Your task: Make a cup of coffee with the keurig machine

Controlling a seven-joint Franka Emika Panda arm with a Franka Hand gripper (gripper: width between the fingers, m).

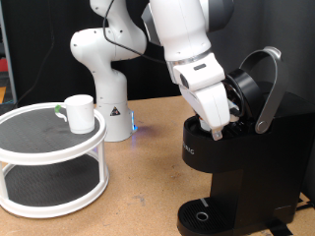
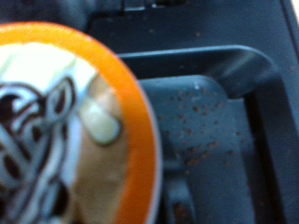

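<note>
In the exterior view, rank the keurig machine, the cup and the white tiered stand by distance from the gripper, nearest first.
1. keurig machine: gripper at its open top, the view's right.
2. cup: on the stand's top shelf, left.
3. white tiered stand: far left; nearly level with the cup.

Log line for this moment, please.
gripper: in open keurig machine with patterned pod | lid: raised | cup: on white stand

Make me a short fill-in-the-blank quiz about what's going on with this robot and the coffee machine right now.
1. The white cup stands on the top tier of a round, two-tier white ____.
2. The silver-grey lid handle of the keurig machine is raised, so the lid is ____.
3. The end effector is lowered into the top of the ____.
4. In the wrist view, the patterned pod has a rim coloured ____.

Missing words: stand; open; keurig machine; orange
</note>
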